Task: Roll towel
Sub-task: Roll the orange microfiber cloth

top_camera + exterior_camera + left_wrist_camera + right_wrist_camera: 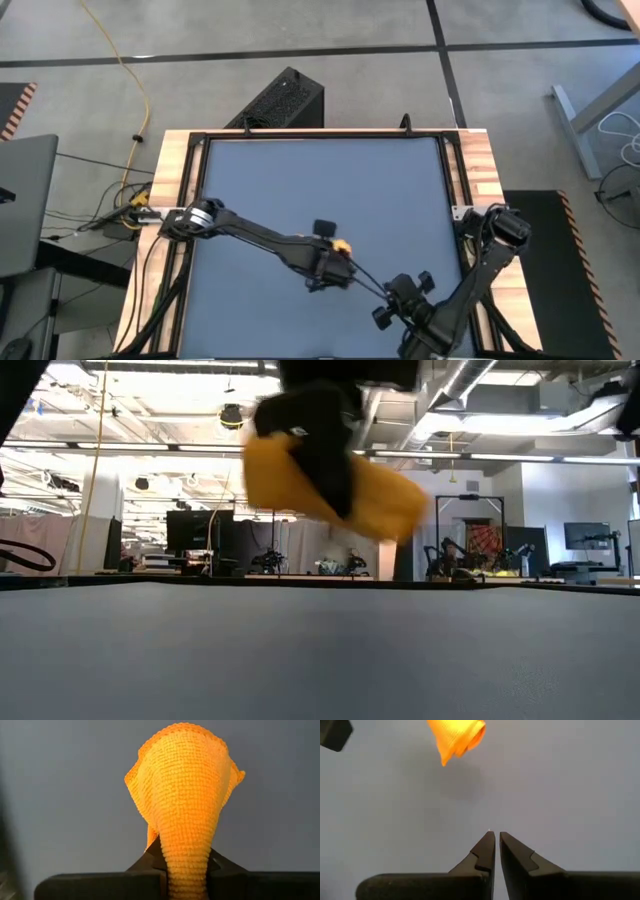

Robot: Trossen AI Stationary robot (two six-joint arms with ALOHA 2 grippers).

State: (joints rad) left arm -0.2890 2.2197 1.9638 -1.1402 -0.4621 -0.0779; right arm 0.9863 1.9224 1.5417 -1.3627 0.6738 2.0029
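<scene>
Left gripper (186,870) fingers clamped on towel (182,805) (hanging above table (320,180)), right gripper (497,842) fingers nearly closed, empty

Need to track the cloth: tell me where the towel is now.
The towel hangs clear above the blue tabletop, pinched in the left hand, near the table's middle-front; the right hand waits nearby.

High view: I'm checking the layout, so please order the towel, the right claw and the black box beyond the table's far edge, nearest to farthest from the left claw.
1. Towel: pinched in the left claw, mid-table.
2. Right claw: empty, towards the near right.
3. Black box: on the floor past the far edge.
</scene>
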